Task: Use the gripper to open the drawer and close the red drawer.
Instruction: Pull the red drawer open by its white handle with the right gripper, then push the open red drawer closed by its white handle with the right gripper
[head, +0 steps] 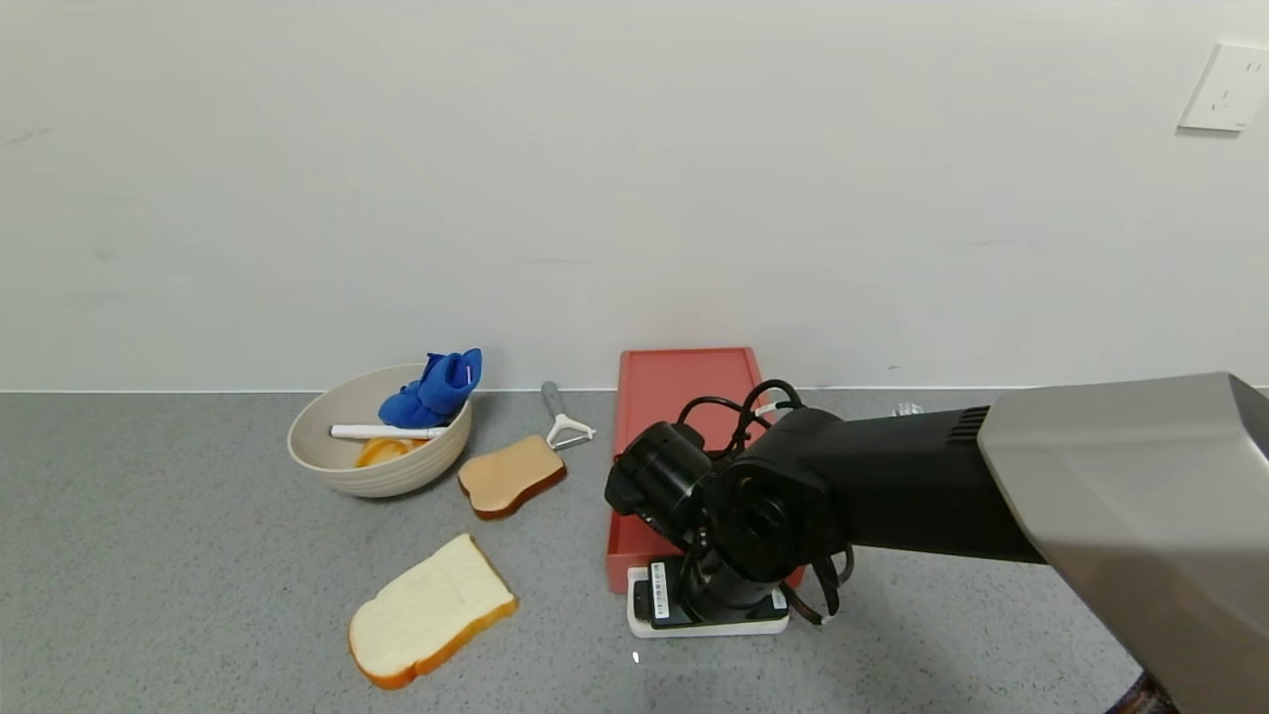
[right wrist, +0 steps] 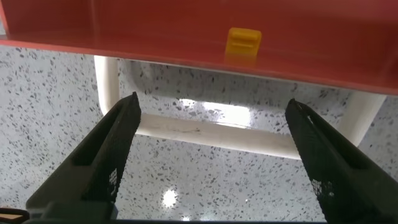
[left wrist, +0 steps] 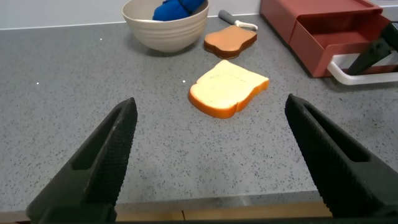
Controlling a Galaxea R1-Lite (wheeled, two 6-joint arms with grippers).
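Note:
The salmon-red drawer [head: 684, 397] lies on the grey counter, its shallow tray slid out toward me. Its white loop handle [head: 709, 625] lies flat on the counter at the front. My right gripper [head: 709, 595] points down over the handle. In the right wrist view the right gripper [right wrist: 211, 115] is open and empty, its jaws standing either side of the handle's bar [right wrist: 217, 134] just before the red tray front [right wrist: 155, 31]. My left gripper [left wrist: 211, 121] is open and empty, well above the counter's height. The drawer also shows in the left wrist view [left wrist: 323, 31].
A beige bowl [head: 377, 446] with a blue cloth [head: 436, 387] stands at the back left. A toast slice [head: 511, 476], a peeler [head: 563, 416] and a white bread slice [head: 431, 610] lie left of the drawer. A small yellow piece [right wrist: 243, 43] sits in the tray.

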